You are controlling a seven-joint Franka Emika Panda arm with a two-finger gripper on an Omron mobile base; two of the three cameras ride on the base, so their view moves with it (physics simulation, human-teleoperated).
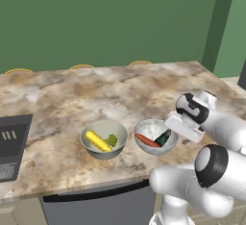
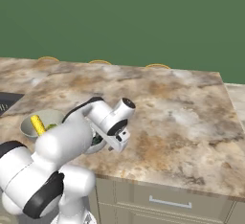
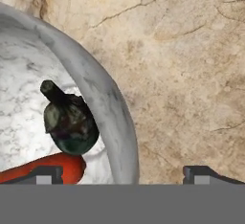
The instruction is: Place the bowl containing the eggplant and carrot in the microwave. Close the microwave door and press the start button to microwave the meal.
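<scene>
A grey marbled bowl (image 1: 150, 125) stands near the counter's front edge, holding the dark eggplant (image 1: 164, 137) and the orange-red carrot (image 1: 147, 141). My gripper (image 1: 176, 132) hangs open over the bowl's right rim, pointing down. In the hand view the rim (image 3: 109, 104) runs between my two fingertips: one fingertip (image 3: 48, 174) is inside the bowl over the carrot (image 3: 45, 168), beside the eggplant (image 3: 70, 123), and the other is outside over bare counter. From the right base view my arm hides most of the bowl (image 2: 98, 142). The microwave and its door are out of view.
A second grey bowl (image 1: 103, 126) with a yellow corn cob (image 1: 97, 141) and something green sits just left of the first. A dark cooktop (image 1: 11, 144) lies at the counter's left end. The marbled counter (image 2: 182, 117) stretches far and right.
</scene>
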